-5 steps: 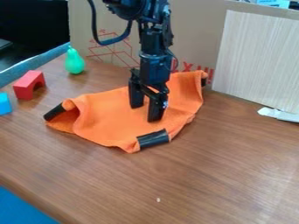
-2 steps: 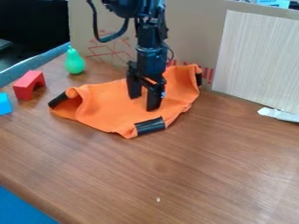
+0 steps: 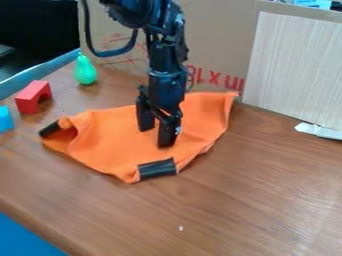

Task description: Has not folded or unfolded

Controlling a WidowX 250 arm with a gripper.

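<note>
Gripper (image 3: 156, 137) found pointing down over the orange cloth (image 3: 110, 142), its two fingers standing apart with a moderate gap. The tips meet the top of the cloth; I cannot tell whether any fabric is caught between them. The cloth lies on the counter (image 3: 247, 200) beneath and around the gripper, spread unevenly, with raised creases. One black band (image 3: 157, 169) sits on its edge just in front of the gripper; another (image 3: 49, 130) marks the rolled corner to the left, as I view it. Farther left and behind stand a green pear (image 3: 85, 71) and, nearer me, a red arch block (image 3: 30, 100) and a blue block (image 3: 5, 120). Behind the gripper rises a cardboard panel (image 3: 224, 35); right of it leans a pale board (image 3: 290, 65), a white scrap (image 3: 319, 131) at its foot.
</note>
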